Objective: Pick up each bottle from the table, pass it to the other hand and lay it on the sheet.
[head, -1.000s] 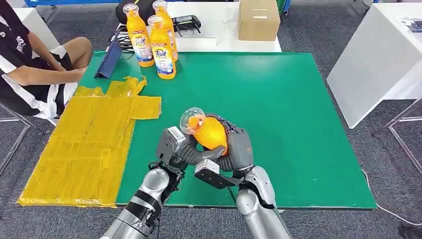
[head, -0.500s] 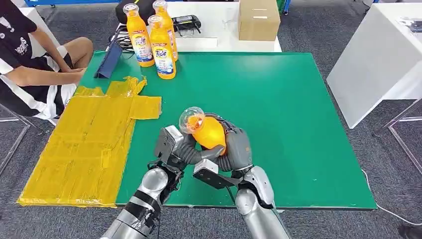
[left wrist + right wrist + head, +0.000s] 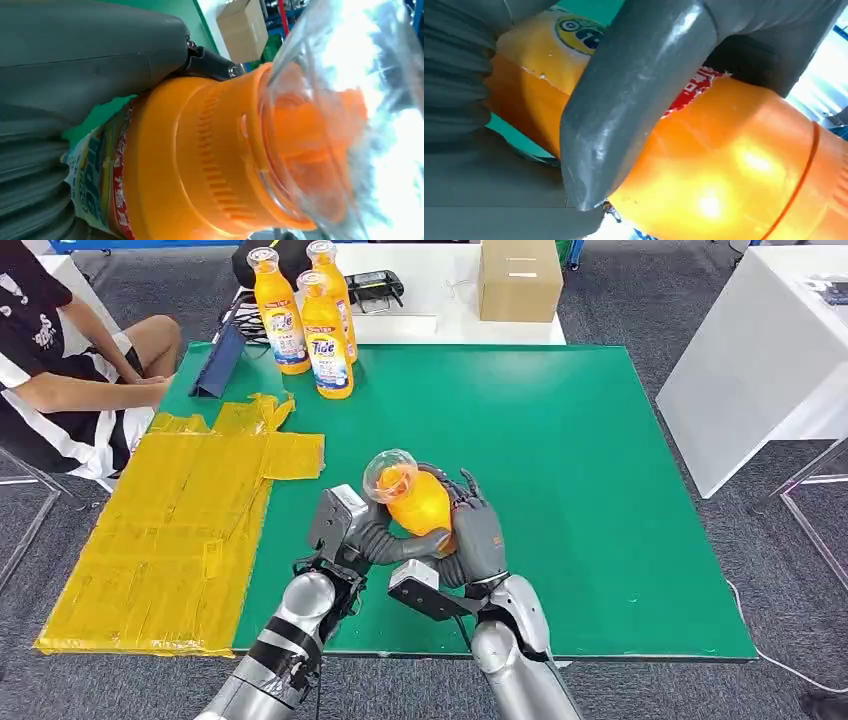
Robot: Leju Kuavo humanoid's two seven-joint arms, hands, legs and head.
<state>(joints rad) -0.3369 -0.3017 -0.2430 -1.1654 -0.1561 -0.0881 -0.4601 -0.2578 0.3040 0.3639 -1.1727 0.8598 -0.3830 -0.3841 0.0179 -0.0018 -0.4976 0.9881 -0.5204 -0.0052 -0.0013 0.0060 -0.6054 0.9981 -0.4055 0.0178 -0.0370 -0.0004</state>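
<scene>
Shifted a little since a second ago: bottle lifted slightly and tipped further from the body, right hand with fingers now spread looser at its far side. Held above the green table near its front edge, between both hands, mid-handover. Left hand wrapped around the lower body, thumb across the label; right hand cupping from the other side, grip apparently easing. Kept high and central, probably so the left arm can swing it to the yellow sheet. Three more bottles standing at the far corner. Hidden: bottle's base, most fingers, exact contact of the right hand
</scene>
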